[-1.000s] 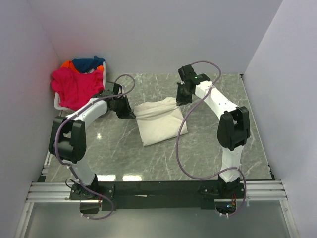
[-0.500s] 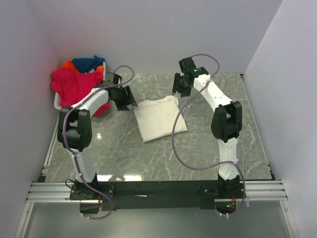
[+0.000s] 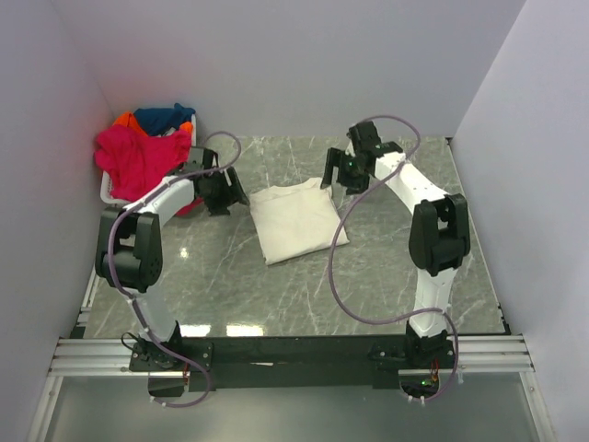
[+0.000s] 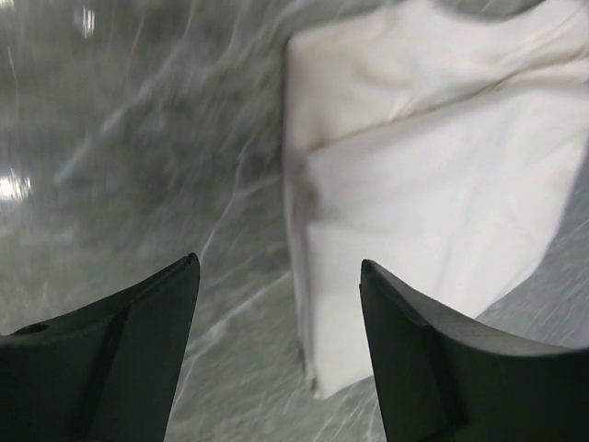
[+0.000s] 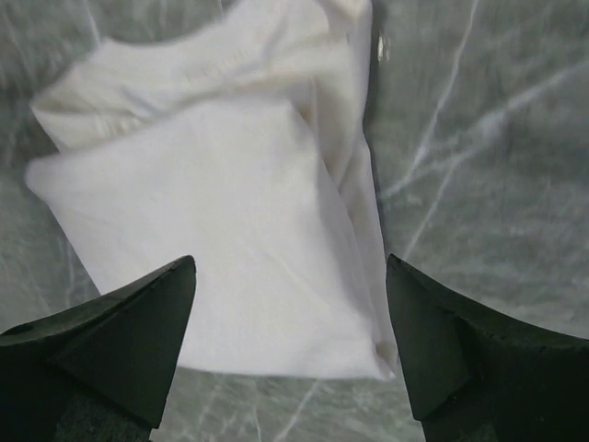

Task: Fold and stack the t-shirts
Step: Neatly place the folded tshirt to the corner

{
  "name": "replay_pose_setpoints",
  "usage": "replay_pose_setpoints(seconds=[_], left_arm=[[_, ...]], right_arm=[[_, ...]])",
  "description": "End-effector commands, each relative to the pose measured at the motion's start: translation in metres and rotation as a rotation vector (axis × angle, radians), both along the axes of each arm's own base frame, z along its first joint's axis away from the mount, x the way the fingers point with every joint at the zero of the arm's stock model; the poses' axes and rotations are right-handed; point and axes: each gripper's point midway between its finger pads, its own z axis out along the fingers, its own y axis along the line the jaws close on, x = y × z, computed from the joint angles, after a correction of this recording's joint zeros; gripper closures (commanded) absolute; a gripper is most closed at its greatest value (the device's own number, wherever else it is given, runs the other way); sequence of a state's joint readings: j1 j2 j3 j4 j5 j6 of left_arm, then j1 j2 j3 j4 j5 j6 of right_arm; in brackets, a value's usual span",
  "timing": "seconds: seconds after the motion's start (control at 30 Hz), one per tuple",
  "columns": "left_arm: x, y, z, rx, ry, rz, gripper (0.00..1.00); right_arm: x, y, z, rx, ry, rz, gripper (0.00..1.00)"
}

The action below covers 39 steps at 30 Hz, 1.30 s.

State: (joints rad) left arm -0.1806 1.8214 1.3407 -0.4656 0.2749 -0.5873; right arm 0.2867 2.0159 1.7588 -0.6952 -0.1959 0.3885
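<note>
A cream t-shirt [image 3: 296, 221] lies folded in a rough rectangle in the middle of the marble table [image 3: 396, 276]. My left gripper [image 3: 228, 193] hovers just off its left edge, jaws open and empty; in the left wrist view the shirt [image 4: 433, 184] lies ahead and to the right of the gripper [image 4: 278, 262]. The right gripper [image 3: 337, 175] hangs above the shirt's far right corner, also open and empty. From the right wrist the shirt [image 5: 230, 203] fills the space beyond the gripper [image 5: 291, 261]. Pink [image 3: 138, 158], dark blue [image 3: 164, 117] and orange [image 3: 122, 120] t-shirts are heaped at the back left.
The heap of coloured shirts sits in a white basket [image 3: 104, 191] against the left wall, close behind the left arm. Walls close in the table on the left, back and right. Purple cables loop off both arms.
Both grippers have opened and let go of the cream shirt, then drawn a little away from it. The shirt now lies in much the same place and shape as a second ago.
</note>
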Motion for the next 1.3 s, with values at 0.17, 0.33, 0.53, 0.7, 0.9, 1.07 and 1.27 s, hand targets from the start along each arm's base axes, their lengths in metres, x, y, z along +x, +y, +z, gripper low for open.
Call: replay_pose_setpoints(seconds=[0.17, 0.33, 0.53, 0.7, 0.9, 1.07, 1.27], left_arm=[[-0.035, -0.020, 0.005, -0.085, -0.064, -0.083, 0.25], [-0.046, -0.034, -0.004, -0.099, -0.067, -0.123, 0.25], [-0.050, -0.049, -0.020, -0.101, -0.033, -0.157, 0.34], [-0.045, -0.051, -0.029, -0.083, -0.015, -0.157, 0.34], [-0.040, -0.049, -0.042, -0.056, 0.017, -0.143, 0.37], [-0.037, -0.048, -0.051, -0.041, 0.042, -0.130, 0.41], [-0.036, -0.047, -0.060, -0.029, 0.066, -0.123, 0.52]], right_arm=[[-0.035, -0.001, 0.005, 0.147, -0.075, 0.123, 0.10], [-0.046, -0.006, -0.013, 0.179, -0.054, 0.154, 0.10], [-0.046, -0.010, -0.030, 0.198, -0.026, 0.170, 0.11], [-0.043, -0.013, -0.041, 0.209, -0.004, 0.170, 0.11], [-0.040, -0.008, -0.049, 0.226, 0.004, 0.180, 0.12], [-0.035, -0.007, -0.057, 0.222, 0.019, 0.185, 0.12], [-0.031, -0.008, -0.072, 0.213, 0.041, 0.181, 0.12]])
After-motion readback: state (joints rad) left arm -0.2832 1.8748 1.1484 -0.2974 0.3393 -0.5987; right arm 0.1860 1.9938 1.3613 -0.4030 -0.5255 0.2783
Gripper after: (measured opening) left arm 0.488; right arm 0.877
